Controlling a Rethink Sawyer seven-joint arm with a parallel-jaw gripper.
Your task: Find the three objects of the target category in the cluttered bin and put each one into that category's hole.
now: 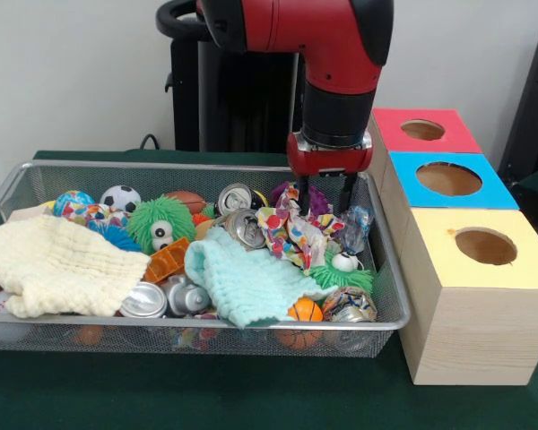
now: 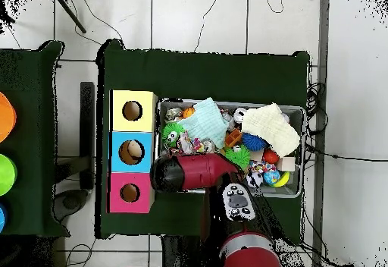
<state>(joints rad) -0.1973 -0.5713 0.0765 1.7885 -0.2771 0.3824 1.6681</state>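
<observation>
no readable text, labels, brands or numbers, cans' printing too small to make out

bin (image 1: 390, 296): silver wire mesh
arm (image 1: 332, 54): red and black
boxes, right of frame: tops pink (image 1: 426, 131), blue (image 1: 450, 180), yellow (image 1: 484, 247); sides pale wood
cloths: cream (image 1: 58, 264), pale mint (image 1: 242, 278)
fuzzy toy (image 1: 160, 224): green, white eyes
balls: black-and-white (image 1: 119, 198), orange (image 1: 305, 312)
cans (image 1: 244, 228): silver
tablecloth (image 1: 197, 394): dark green
</observation>
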